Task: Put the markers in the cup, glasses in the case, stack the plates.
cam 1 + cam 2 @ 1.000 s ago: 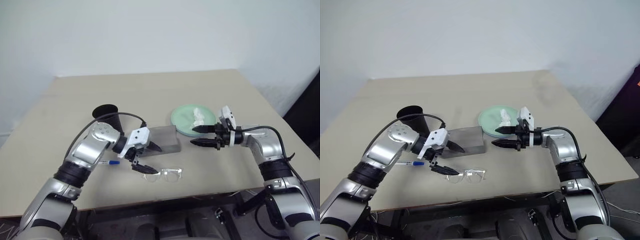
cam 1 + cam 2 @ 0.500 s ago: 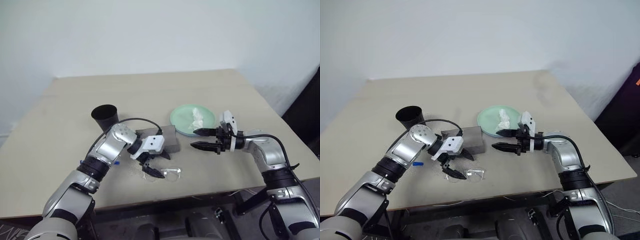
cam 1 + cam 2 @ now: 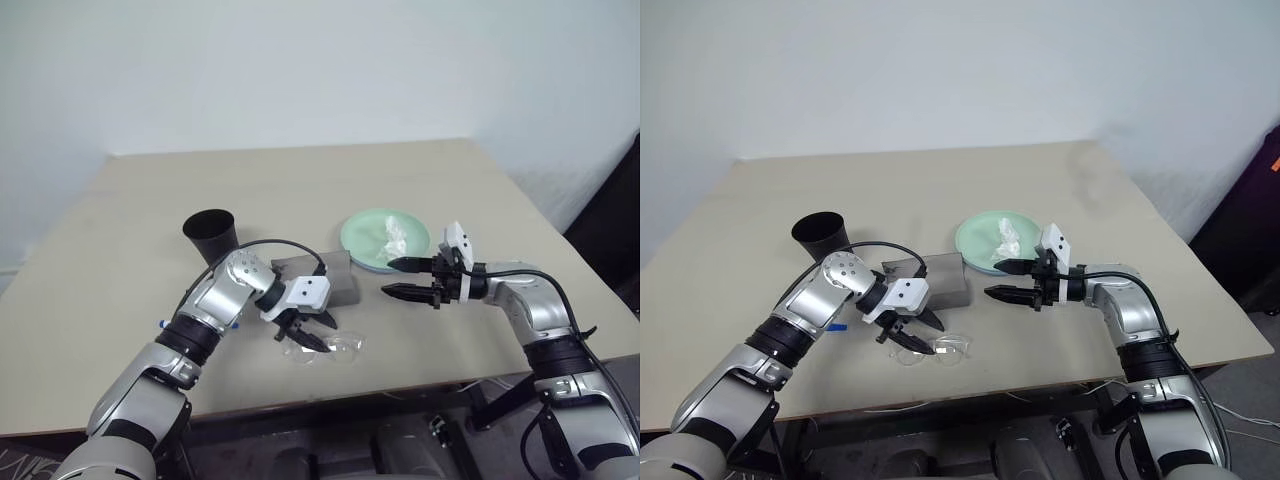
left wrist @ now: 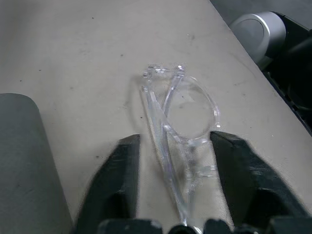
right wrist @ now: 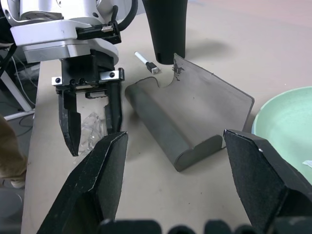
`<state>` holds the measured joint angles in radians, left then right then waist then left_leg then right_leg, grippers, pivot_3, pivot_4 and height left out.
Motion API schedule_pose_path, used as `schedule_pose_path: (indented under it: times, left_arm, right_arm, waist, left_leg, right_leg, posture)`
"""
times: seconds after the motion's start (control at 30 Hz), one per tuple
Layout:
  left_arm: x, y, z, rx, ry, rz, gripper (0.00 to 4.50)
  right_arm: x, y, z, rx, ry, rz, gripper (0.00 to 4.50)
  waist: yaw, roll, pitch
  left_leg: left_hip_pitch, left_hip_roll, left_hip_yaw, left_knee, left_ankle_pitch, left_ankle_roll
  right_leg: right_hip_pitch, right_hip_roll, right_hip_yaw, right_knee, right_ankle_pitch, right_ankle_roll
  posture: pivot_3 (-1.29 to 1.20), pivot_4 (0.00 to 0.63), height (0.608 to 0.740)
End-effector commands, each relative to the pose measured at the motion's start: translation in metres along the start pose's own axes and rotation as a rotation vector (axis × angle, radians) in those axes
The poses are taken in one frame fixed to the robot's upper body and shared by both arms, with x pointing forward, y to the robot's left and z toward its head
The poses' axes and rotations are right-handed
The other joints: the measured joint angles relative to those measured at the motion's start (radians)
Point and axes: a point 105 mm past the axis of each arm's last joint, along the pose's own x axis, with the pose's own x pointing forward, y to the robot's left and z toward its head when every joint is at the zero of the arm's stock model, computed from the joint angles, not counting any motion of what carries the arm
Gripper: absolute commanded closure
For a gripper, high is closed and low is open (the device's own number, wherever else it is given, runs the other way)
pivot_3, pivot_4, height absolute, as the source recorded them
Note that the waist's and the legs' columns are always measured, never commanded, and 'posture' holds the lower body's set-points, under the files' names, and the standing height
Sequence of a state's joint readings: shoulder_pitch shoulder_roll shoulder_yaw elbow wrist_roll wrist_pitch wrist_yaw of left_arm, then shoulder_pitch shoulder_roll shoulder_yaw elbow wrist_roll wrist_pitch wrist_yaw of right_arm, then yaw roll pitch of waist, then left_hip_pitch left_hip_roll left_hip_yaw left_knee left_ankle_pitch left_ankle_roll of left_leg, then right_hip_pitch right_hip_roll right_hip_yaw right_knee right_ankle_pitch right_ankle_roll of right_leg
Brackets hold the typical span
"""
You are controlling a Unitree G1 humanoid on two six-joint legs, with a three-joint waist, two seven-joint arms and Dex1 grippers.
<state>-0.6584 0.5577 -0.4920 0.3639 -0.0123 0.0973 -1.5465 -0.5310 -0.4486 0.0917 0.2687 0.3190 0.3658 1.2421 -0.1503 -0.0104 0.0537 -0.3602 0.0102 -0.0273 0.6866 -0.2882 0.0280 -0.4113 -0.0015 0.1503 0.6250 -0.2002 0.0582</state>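
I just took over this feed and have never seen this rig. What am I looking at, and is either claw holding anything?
This is a two-armed humanoid at a tan table. Two pictures come from its head, two from its wrists. On the table: a black cup, an open gray case, a blue-capped marker, clear glasses and a green plate with white tissue. The left claw straddles the glasses, fingers either side, grip not confirmed. The right claw hovers open, empty, beside the case.
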Motion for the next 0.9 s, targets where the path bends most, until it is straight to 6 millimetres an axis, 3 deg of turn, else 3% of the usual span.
schedule_pose_path:
  times: [0.03,0.13,0.9]
  left_arm:
    - [-0.004,-0.0001,0.001,0.022,0.019,0.009,3.65]
    - [-0.0042,-0.0001,0.001,0.023,0.02,0.009,4.49]
    - [-0.0043,-0.0004,0.0012,0.023,0.02,0.009,4.49]
  right_arm:
    - [-0.0013,-0.0041,0.0142,-0.055,-0.026,-0.013,1.1]
    - [-0.0012,-0.0046,0.0143,-0.056,-0.026,-0.014,1.1]
    - [-0.0012,-0.0049,0.0141,-0.057,-0.026,-0.014,1.1]
  waist:
    - [0.0,0.0,0.0]
    - [0.002,0.0,0.0]
    - [0.005,0.0,-0.001]
  left_leg:
    - [0.0,0.0,0.0,0.0,0.0,0.0]
    - [0.001,0.0,-0.001,0.0,0.0,0.0]
    - [0.001,0.0,-0.001,0.005,0.0,0.0]
  right_leg:
    - [0.0,0.0,0.0,0.0,0.0,0.0]
    - [0.002,0.0,0.0,0.0,0.0,0.0]
    - [0.003,0.0,0.0,0.002,0.0,0.0]
  posture:
    - [0.0,0.0,0.74]
    - [0.0,0.0,0.74]
    - [0.0,0.0,0.74]
